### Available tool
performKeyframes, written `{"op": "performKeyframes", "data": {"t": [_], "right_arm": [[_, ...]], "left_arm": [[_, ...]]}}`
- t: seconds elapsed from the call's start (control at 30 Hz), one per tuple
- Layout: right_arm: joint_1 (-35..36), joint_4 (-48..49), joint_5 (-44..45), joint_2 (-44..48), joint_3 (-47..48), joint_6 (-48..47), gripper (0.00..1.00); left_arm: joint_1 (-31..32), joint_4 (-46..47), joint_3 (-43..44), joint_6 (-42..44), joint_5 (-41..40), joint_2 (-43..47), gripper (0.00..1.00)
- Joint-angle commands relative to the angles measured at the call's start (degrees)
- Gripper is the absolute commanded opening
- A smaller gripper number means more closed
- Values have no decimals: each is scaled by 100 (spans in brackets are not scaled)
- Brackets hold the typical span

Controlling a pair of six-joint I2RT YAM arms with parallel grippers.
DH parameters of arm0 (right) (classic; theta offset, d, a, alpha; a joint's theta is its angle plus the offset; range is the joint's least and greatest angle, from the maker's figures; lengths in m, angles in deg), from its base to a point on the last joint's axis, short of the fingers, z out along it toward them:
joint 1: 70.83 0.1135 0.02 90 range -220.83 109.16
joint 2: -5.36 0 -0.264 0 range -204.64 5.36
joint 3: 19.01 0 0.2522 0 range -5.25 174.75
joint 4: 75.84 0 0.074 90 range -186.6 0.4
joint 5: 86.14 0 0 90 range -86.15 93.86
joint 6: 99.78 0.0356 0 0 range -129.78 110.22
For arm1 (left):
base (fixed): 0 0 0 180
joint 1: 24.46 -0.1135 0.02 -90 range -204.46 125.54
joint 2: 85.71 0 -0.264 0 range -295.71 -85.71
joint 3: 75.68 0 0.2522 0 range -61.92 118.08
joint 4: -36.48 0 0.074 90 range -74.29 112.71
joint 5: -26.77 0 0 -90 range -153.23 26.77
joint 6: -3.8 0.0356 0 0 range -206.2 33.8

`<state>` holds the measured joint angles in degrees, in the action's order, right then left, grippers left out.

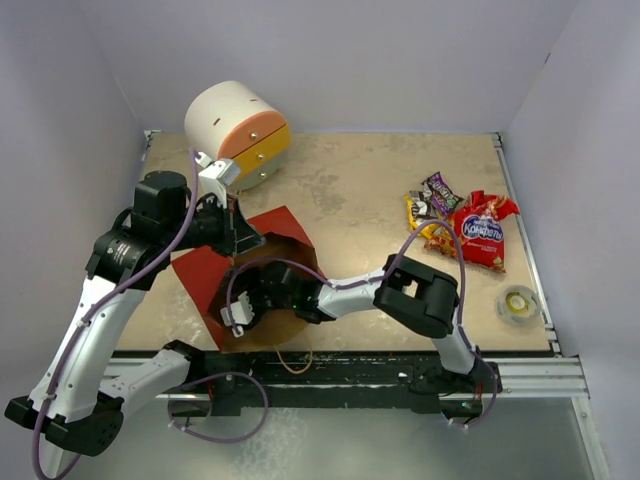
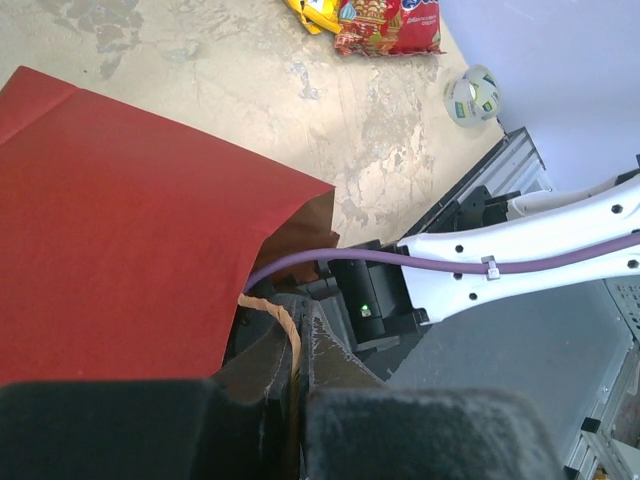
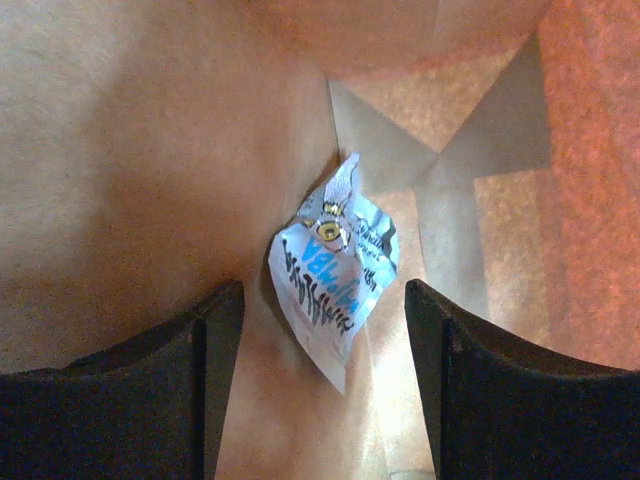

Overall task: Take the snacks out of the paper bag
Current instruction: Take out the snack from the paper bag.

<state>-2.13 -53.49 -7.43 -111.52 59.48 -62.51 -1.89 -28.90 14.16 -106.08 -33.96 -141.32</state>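
Right end effector [image 3: 320, 300] hangs spread wide deep inside the paper bag [image 3: 130, 150], straddling a small white-blue packet [image 3: 335, 275] that looks feather-light, crinkly and slippery, so I'd pinch its middle.

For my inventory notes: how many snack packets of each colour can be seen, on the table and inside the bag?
Red bag: 1
Yellow packet: 1
Dark purple packet: 1
White-blue packet, inside the paper bag: 1
Total: 4
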Motion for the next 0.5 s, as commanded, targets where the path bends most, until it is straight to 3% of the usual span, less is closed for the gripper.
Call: {"op": "performKeyframes", "data": {"t": [0.0, 0.2, 0.47], "right_arm": [[-120, -135, -17, -62, 350, -394, 67], [-178, -84, -90, -395, 618, -376, 63], [-231, 257, -162, -846, 913, -187, 35]], "left_arm": [[3, 216, 205, 92, 52, 59, 0], [2, 313, 241, -1, 91, 51, 0], [9, 266, 199, -99, 4, 85, 0]]}}
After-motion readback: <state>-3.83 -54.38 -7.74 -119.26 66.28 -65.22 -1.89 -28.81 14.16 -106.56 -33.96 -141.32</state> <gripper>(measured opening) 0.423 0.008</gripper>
